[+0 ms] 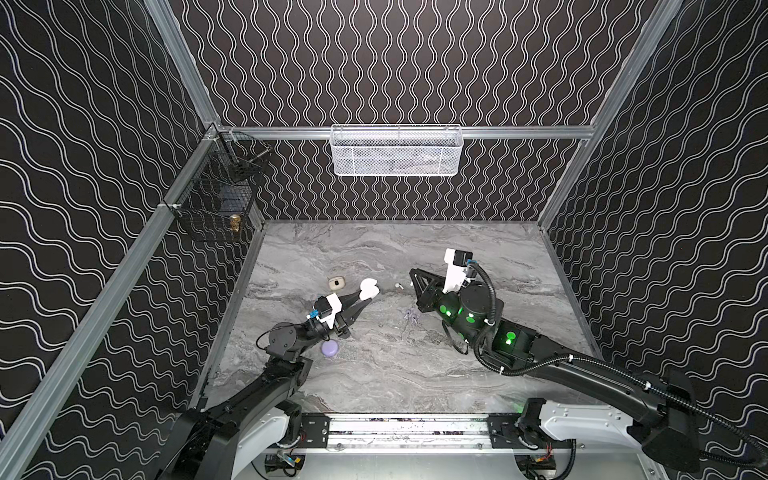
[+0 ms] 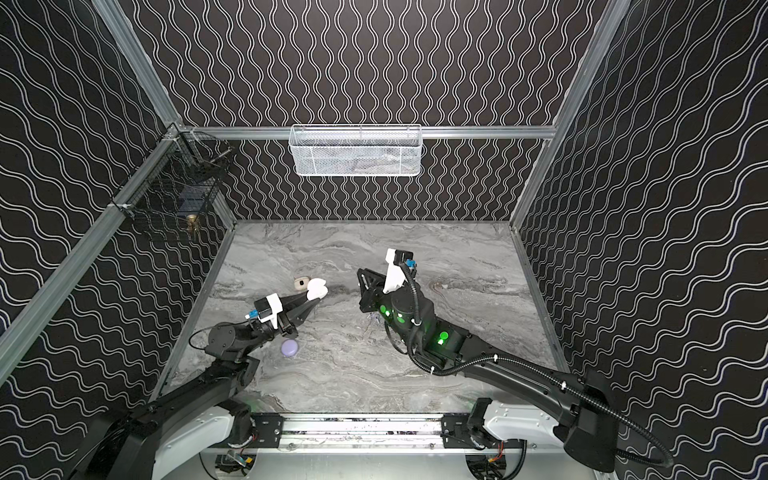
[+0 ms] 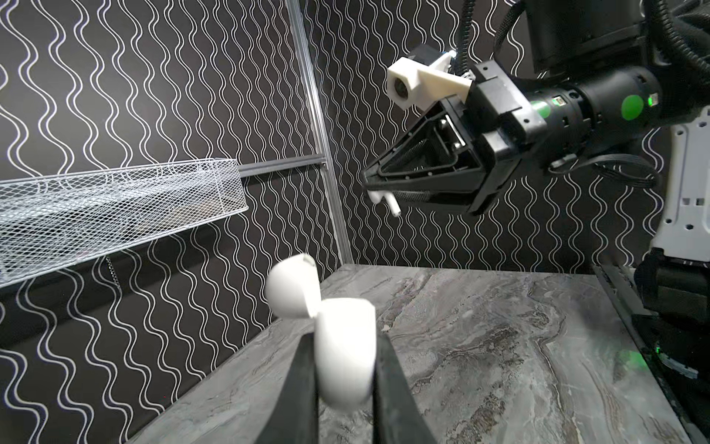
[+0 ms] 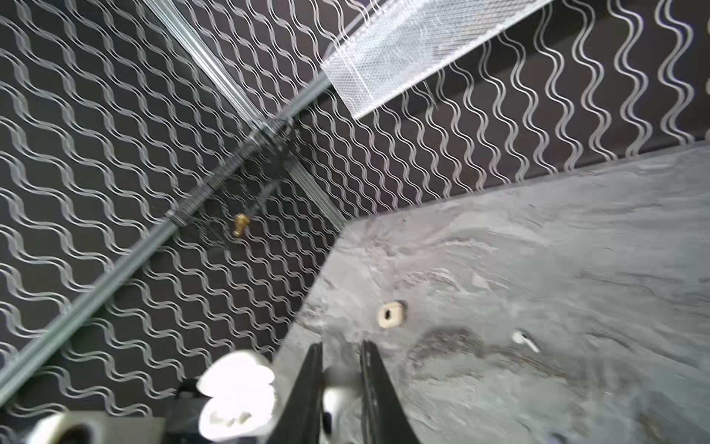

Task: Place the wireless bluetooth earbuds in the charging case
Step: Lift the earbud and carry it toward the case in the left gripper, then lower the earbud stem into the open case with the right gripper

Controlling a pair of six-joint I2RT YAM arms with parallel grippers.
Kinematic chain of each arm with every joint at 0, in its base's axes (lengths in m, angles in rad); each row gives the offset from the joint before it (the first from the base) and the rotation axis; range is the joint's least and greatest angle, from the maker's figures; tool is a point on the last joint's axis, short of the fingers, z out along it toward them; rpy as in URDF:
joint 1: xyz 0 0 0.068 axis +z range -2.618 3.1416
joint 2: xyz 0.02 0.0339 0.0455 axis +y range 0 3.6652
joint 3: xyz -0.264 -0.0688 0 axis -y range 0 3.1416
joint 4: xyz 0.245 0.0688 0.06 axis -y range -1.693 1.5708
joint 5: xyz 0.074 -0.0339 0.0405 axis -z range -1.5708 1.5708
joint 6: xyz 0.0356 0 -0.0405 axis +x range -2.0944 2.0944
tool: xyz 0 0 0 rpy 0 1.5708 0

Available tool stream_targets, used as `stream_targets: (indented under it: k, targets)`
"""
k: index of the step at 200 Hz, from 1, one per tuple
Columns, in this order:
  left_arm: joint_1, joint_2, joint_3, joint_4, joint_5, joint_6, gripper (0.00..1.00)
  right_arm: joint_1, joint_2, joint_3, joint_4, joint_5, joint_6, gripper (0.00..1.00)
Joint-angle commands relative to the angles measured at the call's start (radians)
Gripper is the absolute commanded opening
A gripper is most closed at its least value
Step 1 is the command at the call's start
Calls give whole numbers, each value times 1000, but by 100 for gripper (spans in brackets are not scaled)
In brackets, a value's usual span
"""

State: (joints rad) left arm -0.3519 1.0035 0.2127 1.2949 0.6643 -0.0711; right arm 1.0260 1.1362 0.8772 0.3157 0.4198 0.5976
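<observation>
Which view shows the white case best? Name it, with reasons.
Left wrist view: the white case looms large, lid open, clamped in the left pincer. Right wrist view shows its open inside, blurred; both top views show it tiny.

Glossy plastic case (image 3: 345,346) (matt marbled tabletop (image 3: 499,346))

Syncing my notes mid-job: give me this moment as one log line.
left gripper: shut on open white plastic charging case | right gripper: shut on white stemmed earbud | grey marbled table: another white earbud loose
</observation>
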Motion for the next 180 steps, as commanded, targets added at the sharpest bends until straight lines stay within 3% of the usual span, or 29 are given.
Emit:
stream_targets:
  k: [1,102,180]
  targets:
    - [-5,12,-1,116,-9,17,0,11,-2,-12,173,-24,43,11]
    - [-19,41,-16,244,6,9,0,96,78,-47,368,-51,54,11]
    - [-22,10,-19,229,-1,20,0,153,166,-6,424,-10,24,10]
